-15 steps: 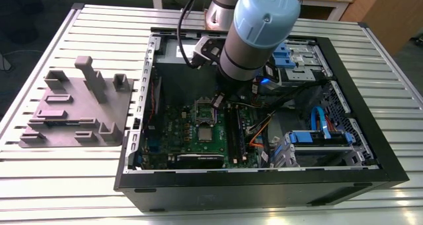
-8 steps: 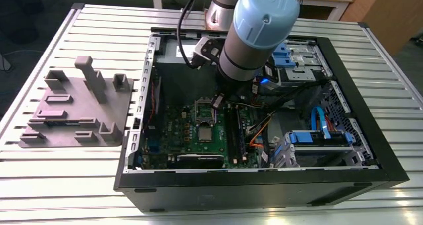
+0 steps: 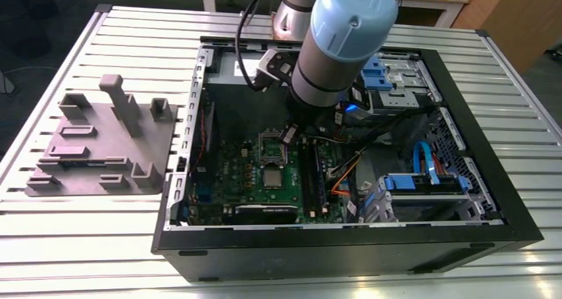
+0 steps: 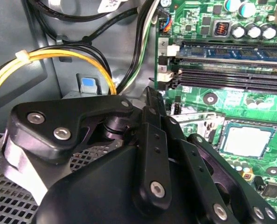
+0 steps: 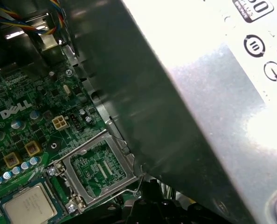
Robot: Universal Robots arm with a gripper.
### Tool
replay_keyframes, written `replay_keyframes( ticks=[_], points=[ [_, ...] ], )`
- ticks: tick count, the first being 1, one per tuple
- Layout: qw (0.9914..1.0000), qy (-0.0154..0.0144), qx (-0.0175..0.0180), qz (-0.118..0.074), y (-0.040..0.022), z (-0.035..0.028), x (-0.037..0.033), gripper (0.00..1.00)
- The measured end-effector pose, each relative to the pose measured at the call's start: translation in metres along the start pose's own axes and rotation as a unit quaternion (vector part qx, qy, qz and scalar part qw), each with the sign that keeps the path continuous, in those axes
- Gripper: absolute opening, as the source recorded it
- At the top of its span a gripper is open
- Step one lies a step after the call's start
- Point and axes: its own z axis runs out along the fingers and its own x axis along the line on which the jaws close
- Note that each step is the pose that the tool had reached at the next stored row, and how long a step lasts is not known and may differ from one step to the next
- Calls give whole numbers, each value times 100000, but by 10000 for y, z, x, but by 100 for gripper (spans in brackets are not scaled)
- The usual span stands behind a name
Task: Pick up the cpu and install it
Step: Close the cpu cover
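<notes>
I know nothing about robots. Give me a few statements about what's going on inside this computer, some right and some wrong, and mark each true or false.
1. The cpu lies flat on the green motherboard, as the exterior view shows. True.
2. The arm reaches down into the open computer case. True.
3. The gripper is pinching the cpu and lifting it. False: in the exterior view the gripper hangs above the board, apart from the cpu, which sits on the board.
4. The grey block fixture stands inside the case. False: it sits on the table outside the case, at the exterior view's left.
5. The metal socket frame stands swung open in the first wrist view. True.
</notes>
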Motion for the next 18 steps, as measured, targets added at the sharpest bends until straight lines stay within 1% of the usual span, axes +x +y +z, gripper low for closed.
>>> replay_keyframes(
  ticks=[2, 9, 11, 14, 18],
  points=[
    [100000, 226, -40, 55, 1, -1, -1, 10],
    [99996, 783, -275, 201, 7, -18, -8, 10],
    [99994, 1019, -258, 245, 8, -25, -10, 10],
    [99989, 1468, -150, 305, 11, -39, -13, 10],
    [99983, 1790, -55, 356, 17, -71, -19, 10]
  ],
)
